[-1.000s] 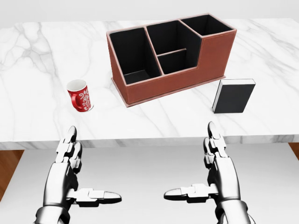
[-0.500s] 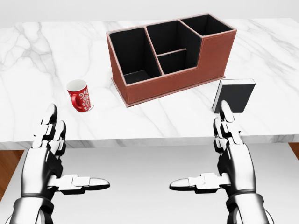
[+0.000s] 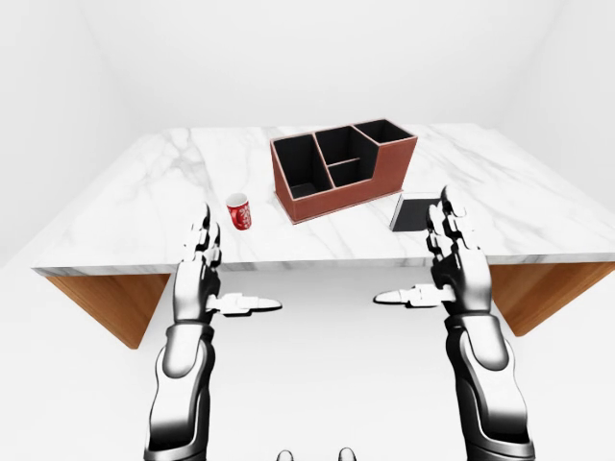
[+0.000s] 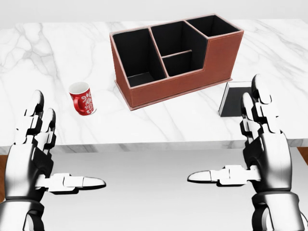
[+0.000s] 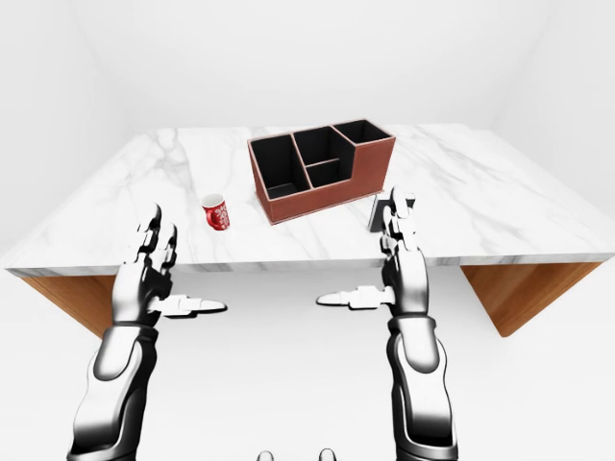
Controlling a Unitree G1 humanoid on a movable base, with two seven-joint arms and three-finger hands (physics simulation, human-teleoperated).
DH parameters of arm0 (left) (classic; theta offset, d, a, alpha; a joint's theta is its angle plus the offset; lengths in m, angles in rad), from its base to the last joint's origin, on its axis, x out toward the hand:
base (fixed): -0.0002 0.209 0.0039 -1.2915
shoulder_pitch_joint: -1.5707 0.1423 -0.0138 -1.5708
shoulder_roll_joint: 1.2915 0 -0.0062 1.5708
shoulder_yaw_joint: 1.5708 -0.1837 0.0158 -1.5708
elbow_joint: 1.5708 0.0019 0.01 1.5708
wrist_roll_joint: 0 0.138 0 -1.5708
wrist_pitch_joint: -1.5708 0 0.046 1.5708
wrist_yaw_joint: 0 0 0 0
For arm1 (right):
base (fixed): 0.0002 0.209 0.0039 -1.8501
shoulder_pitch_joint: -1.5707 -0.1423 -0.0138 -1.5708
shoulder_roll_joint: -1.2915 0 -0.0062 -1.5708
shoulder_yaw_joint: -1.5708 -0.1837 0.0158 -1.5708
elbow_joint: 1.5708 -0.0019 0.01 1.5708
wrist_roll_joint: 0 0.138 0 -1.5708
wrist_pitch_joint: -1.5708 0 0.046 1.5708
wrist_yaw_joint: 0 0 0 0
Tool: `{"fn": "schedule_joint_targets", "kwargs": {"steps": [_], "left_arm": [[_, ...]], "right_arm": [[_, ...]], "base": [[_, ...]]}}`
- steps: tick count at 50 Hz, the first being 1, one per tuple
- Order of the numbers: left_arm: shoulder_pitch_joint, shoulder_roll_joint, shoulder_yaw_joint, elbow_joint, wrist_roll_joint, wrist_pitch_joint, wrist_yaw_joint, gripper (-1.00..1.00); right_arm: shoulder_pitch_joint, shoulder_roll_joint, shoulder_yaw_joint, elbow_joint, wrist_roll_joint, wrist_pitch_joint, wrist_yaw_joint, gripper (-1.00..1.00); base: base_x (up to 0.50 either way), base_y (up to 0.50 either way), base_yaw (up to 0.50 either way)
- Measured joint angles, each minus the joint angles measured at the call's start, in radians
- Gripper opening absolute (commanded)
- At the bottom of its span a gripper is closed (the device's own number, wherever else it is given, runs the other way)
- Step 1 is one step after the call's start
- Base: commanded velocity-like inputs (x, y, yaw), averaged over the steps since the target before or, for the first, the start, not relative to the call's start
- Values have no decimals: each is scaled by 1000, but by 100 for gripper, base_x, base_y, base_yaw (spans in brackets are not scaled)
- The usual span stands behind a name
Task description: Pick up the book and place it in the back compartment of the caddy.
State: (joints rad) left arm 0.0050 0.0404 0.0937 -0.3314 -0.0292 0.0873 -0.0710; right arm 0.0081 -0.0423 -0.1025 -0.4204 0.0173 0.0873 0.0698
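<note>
Left-eye view. My left hand [image 3: 199, 279] and right hand [image 3: 452, 264], both with fingers spread and thumbs pointing inward, nothing held. Book [image 3: 413, 212], dark cover, standing upright on the marble table [image 3: 144, 206], to the right of and below the caddy [image 3: 341, 168], partly behind my right fingers [image 3: 444, 216]. Red mug [image 3: 238, 211] left of the caddy, apart from it.

Head view. Both hands sit higher in the picture than a second ago, while table, caddy and mug hold their places, so my arms moved and the base did not. Right hand [image 4: 262, 144] has risen until its fingertips overlap the book [image 4: 232, 98]; earlier it was mostly below the table edge. Left hand [image 4: 33, 149] has lifted and drifted toward the left edge. Whether the right fingers touch the book: cannot tell. Judgement: reach under way, grasp not yet made.

Right-eye view. Caddy [image 5: 322, 168]: three dark compartments toward the view's left and one raised compartment at its upper right end, all showing dark interiors; book not in any of them.
</note>
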Motion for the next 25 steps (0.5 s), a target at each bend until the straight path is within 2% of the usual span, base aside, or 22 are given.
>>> {"fn": "schedule_joint_targets", "kwargs": {"steps": [8, 25], "left_arm": [[-1, 2, 7, -34, -4, 0, -4, 100], [-2, 3, 14, -57, -10, 0, -7, 100]], "right_arm": [[-3, -6, -12, -48, 1, 0, 9, 100], [-4, -16, -42, -144, 10, 0, 50, 100]], "base": [[3, 0, 0], [50, 0, 0]]}}
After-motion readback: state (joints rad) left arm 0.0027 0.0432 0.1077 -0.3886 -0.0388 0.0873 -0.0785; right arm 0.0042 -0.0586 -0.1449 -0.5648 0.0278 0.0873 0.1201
